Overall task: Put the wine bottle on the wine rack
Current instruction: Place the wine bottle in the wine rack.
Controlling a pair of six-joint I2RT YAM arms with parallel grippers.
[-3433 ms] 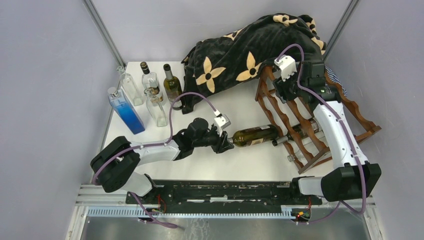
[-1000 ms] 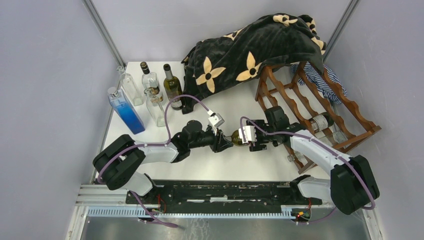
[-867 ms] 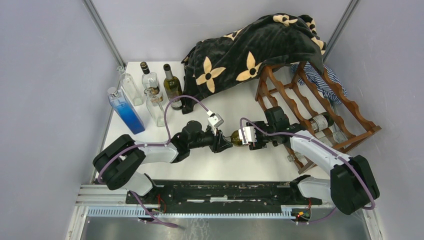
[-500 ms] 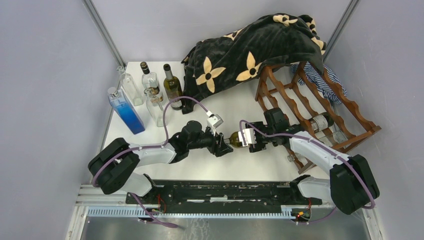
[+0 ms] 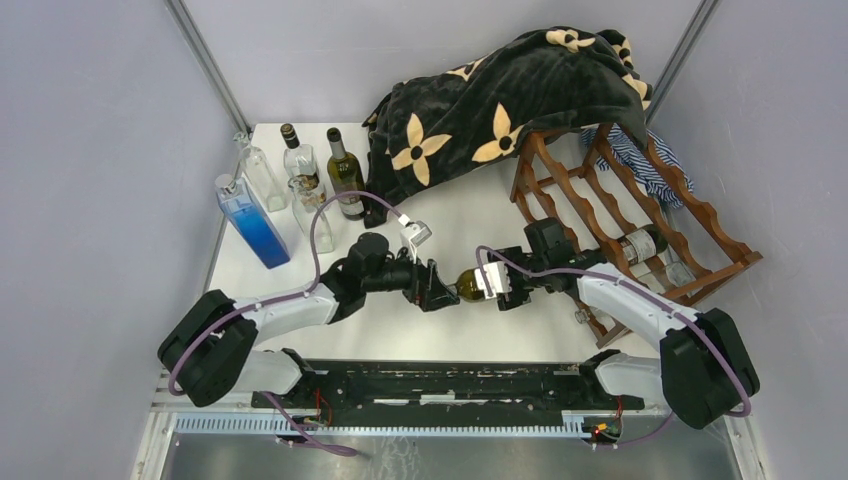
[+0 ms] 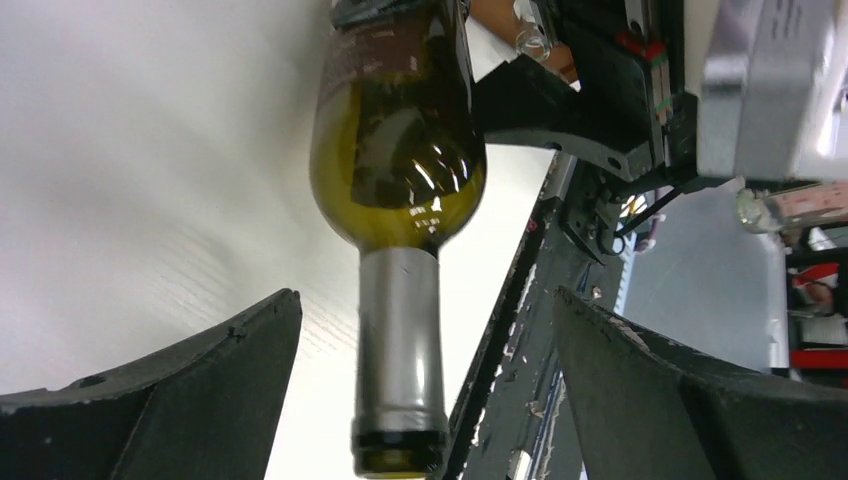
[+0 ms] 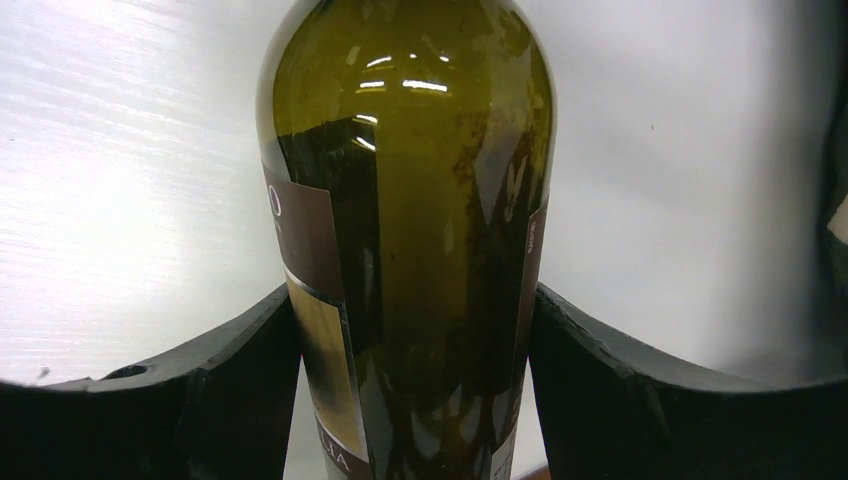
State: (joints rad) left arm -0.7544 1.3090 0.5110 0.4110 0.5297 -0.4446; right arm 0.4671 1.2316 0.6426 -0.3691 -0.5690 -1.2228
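Right gripper (image 5: 498, 288) clamps the green wine bottle (image 5: 467, 285) by its body — neck pointing into the left gripper (image 5: 437, 288) (fingers spread, not touching), base toward the wine rack (image 5: 705, 213).

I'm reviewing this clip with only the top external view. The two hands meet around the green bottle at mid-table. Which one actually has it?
Observer: The right hand. Its wrist camera shows both fingers pressed against the wine bottle at label height.
Reviewer: So what is the left one doing at the neck?
Observer: The left hand is open. In its wrist view, the fingers stand on either side of the neck, with a clear gap on each side.
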